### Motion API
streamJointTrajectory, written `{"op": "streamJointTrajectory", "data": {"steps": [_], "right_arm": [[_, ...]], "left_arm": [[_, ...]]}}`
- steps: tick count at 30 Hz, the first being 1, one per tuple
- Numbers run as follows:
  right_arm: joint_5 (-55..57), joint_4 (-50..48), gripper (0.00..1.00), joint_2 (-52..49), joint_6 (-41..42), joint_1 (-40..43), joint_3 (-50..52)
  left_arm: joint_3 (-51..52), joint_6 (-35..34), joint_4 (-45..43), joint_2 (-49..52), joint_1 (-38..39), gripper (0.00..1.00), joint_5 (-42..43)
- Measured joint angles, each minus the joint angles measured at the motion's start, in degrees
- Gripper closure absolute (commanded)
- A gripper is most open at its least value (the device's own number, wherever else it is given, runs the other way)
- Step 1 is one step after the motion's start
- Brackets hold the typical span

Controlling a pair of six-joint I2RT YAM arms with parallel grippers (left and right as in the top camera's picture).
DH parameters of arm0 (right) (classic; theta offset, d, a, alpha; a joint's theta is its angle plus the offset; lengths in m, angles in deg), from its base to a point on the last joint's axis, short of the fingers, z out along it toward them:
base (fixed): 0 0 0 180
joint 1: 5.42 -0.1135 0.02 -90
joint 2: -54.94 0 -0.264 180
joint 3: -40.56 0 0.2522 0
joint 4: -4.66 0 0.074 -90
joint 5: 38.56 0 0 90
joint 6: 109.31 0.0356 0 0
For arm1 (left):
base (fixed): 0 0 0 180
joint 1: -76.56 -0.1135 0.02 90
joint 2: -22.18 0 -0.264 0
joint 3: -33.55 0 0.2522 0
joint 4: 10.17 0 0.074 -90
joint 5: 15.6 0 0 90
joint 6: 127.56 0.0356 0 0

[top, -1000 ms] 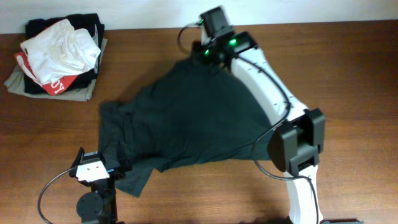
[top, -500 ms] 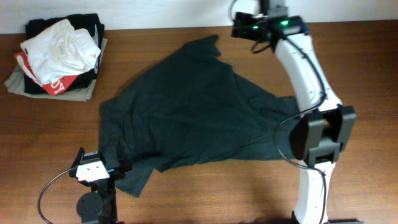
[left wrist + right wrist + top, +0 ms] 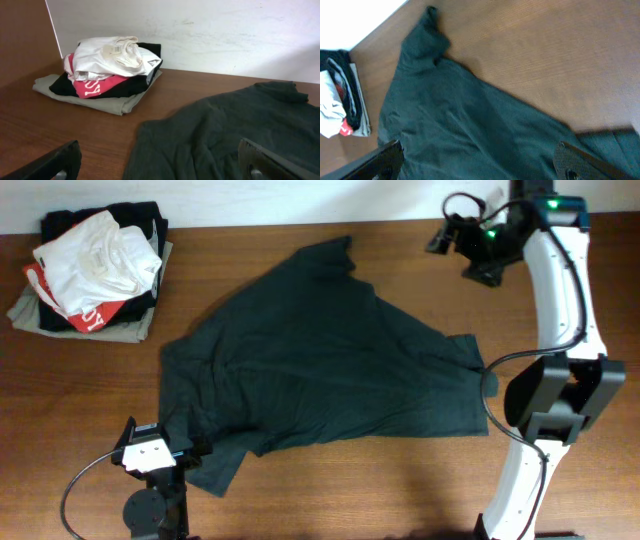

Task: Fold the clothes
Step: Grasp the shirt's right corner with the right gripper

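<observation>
a: overhead view?
b: dark green cloth garment (image 3: 320, 370) lies spread and wrinkled at the middle of the brown wooden bench (image 3: 330, 495). white right arm (image 3: 562, 280) is clear of it.
a: left wrist view?
b: left jaws apart, empty, garment edge just ahead.
a: right wrist view?
b: right jaws apart, above the bare bench beside the cloth. likely fault: a grip on a wrinkle would drag the garment askew.

a robot lab setup: a wooden table (image 3: 350, 490) against a plain white wall (image 3: 200, 30), with a cabled white arm (image 3: 563, 290) mounted.
</observation>
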Motion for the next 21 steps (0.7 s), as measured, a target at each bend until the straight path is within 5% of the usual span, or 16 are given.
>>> {"op": "streamJointTrajectory", "data": {"steps": [9,16,21], "right_arm": [[15.98,22.1,0.01,0.0,-0.39,4.57,-0.22],[23.34,23.04,0.03,0.85,-1.51,1.36,2.23],[30.29,22.93,0.02,6.14,3.08,-2.82,14.1]], "left_arm": [[0.0,0.0,0.02,0.0,0.0,0.01,0.0],[0.0,0.0,0.0,0.0,0.0,0.01,0.0],[0.0,0.0,0.0,0.0,0.0,0.01,0.02]]}}
